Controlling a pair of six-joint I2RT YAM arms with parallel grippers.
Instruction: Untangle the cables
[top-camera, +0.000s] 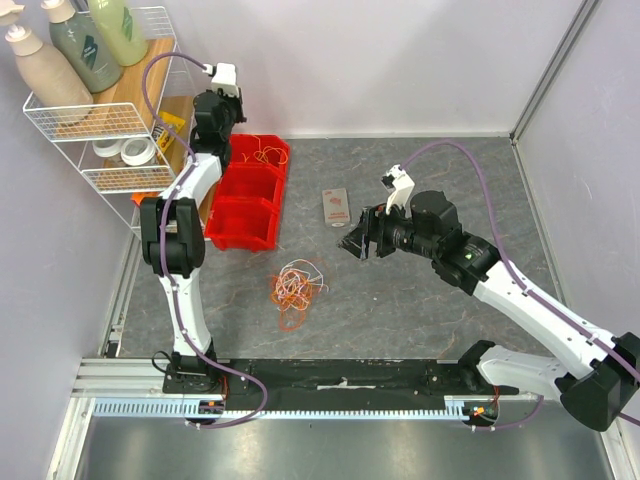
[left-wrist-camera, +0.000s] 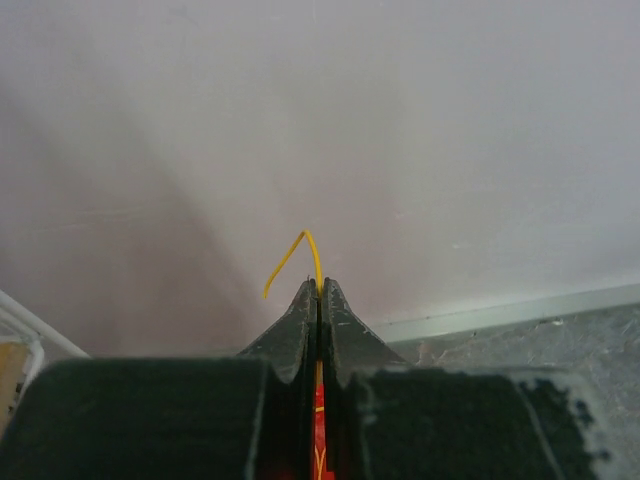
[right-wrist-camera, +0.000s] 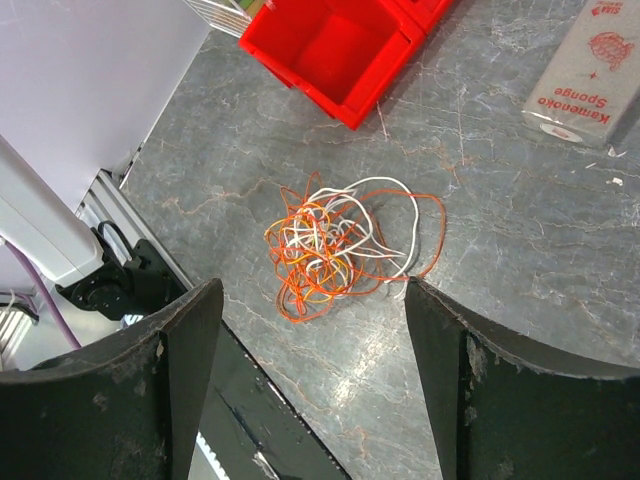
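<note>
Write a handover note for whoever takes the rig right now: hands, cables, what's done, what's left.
Left hand: shut on a thin yellow cable, raised over the rear of the red bins.
Right hand: open and empty, hovering behind and to the right of the tangle.
Cables: the tangle, orange and white, lies on the table in front of the bins. Some orange cable sits in the rear bin compartment.
Done: apparently at least one cable separated and brought to the bins.
Left: drop the yellow cable, then pull apart the rest of the tangle.
</note>
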